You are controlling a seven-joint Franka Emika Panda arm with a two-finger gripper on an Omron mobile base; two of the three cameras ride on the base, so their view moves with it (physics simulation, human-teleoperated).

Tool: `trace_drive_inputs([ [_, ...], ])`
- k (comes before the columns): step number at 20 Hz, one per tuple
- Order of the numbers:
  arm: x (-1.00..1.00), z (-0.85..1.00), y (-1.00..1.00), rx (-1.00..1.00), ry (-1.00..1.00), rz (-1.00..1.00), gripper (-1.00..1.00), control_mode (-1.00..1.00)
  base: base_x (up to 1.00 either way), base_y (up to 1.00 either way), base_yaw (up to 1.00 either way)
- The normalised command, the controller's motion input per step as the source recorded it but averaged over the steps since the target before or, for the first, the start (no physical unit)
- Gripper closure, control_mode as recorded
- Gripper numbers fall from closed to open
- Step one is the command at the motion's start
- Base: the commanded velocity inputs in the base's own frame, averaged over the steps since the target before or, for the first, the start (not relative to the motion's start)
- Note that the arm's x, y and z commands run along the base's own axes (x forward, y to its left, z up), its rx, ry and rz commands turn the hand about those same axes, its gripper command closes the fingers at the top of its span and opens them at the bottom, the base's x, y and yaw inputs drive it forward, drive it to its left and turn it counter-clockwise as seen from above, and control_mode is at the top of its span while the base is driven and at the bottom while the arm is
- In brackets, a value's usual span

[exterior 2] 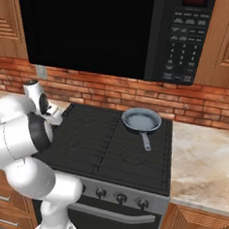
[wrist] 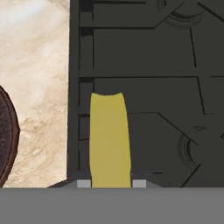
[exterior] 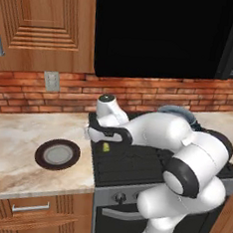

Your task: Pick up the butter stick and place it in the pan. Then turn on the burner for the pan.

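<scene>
The pale yellow butter stick (wrist: 109,140) sticks out from between the two fingertips of my gripper (wrist: 110,183), which is shut on it. In the left base view the butter stick (exterior: 106,147) hangs under the gripper (exterior: 106,141) just above the stove's left edge. The grey-blue pan (exterior 2: 141,121) sits on the back right burner, its handle pointing toward the front; the arm hides most of the pan (exterior: 175,111) in the left base view. The pan holds nothing.
A dark-brown round plate (exterior: 57,154) with a grey centre lies on the counter left of the stove (exterior 2: 109,145), and its rim shows at the plate (wrist: 6,135) in the hand view. Knobs (exterior 2: 121,198) line the stove front. A microwave (exterior 2: 94,27) hangs overhead.
</scene>
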Motion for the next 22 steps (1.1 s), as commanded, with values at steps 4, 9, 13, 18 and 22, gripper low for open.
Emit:
trace_drive_inputs([
  [4, 0.00, 0.00, -0.78, 0.00, 0.00, 0.00, 1.00, -1.00, 0.00, 0.00, 0.00],
  [9, 0.00, 0.03, -0.84, 0.00, 0.00, 0.00, 1.00, -1.00, 0.00, 0.00, 0.00],
  [13, 0.00, 0.16, -0.84, 0.00, 0.00, 0.00, 1.00, -1.00, 0.00, 0.00, 0.00],
  [18, 0.00, 0.20, -0.81, 0.00, 0.00, 0.00, 1.00, -1.00, 0.00, 0.00, 0.00],
  [22, 0.00, 0.18, -0.77, 0.00, 0.00, 0.00, 1.00, -1.00, 0.00, 0.00, 0.00],
])
